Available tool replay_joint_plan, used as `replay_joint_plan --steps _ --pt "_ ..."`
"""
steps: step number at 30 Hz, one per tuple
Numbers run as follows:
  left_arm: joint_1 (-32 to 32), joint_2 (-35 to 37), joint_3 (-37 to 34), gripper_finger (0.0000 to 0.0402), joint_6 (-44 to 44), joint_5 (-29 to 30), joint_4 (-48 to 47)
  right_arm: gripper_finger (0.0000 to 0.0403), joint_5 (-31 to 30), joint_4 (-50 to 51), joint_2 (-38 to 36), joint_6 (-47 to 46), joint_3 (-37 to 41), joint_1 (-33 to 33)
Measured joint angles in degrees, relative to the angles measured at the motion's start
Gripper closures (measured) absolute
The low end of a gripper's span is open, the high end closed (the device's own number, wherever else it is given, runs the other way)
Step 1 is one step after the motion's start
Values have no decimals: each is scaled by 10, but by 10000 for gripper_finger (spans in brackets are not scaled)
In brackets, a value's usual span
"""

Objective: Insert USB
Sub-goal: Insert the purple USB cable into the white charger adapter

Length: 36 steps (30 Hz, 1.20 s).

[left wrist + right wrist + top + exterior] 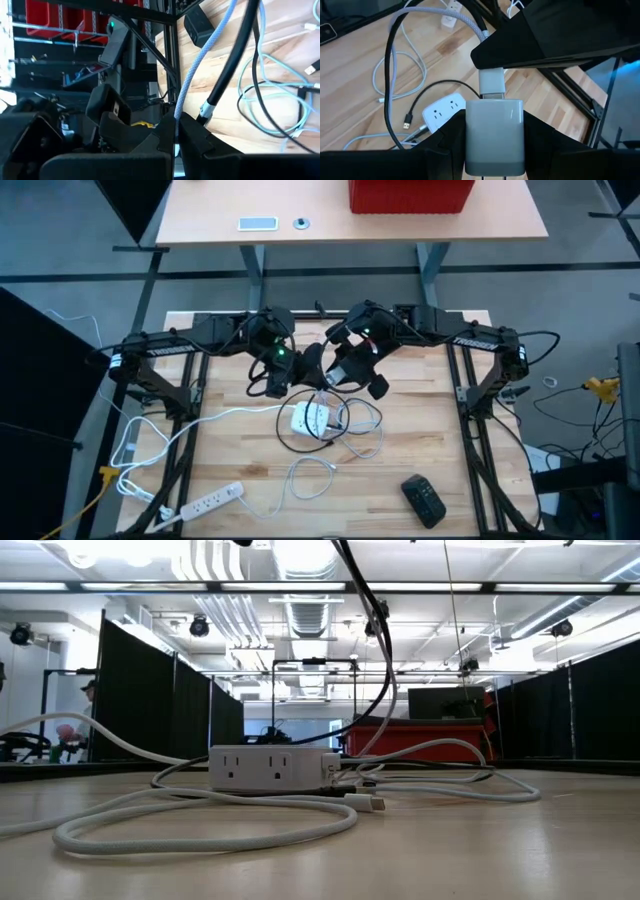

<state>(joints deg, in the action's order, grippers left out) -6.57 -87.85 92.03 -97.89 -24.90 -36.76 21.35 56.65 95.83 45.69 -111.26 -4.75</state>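
A white charger block [494,132] sits between the fingers of my right gripper [494,150], high above the middle of the table. A white USB plug [491,84] on a braided white cable [210,50] meets the block's end face. How far in it sits, I cannot tell. My left gripper [175,142] is shut on that plug, facing my right gripper [340,370] over the table's centre. Both hang above a white power strip [308,418] that lies flat on the wood. My left gripper pinches the USB plug between its two fingers, where the braided cable [176,117] leaves them. Its fingers [545,40] come level from the table's left side. Plug and cable end are lifted clear; the cable hangs slack down to the table. My right gripper pinches the charger block by its two opposite sides [470,135] between its fingers. It comes from the table's right side, with the block's port face turned toward my left gripper. The block is lifted clear of the table.
Loose white and black cables [345,435] loop around the power strip [270,768]. A second white power strip [215,500] lies near the front left. A black remote-like box [423,500] lies at the front right. A desk with a red bin [410,195] stands beyond the far edge.
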Motion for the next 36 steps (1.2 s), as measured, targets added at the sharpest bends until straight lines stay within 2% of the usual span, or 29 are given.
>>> replay_joint_plan --steps 9,19,27,36 --pt "0 0 0 401 -54 -7 6 279 27 -13 0 16 0 0" --pt "-5 1 -6 402 -52 -41 13 279 33 -22 2 8 0 4" --pt "0 9 -6 402 -57 -20 4 279 7 -18 1 4 -1 5" --pt "1 9 -7 401 -72 -27 6 279 21 -28 2 5 -1 13"
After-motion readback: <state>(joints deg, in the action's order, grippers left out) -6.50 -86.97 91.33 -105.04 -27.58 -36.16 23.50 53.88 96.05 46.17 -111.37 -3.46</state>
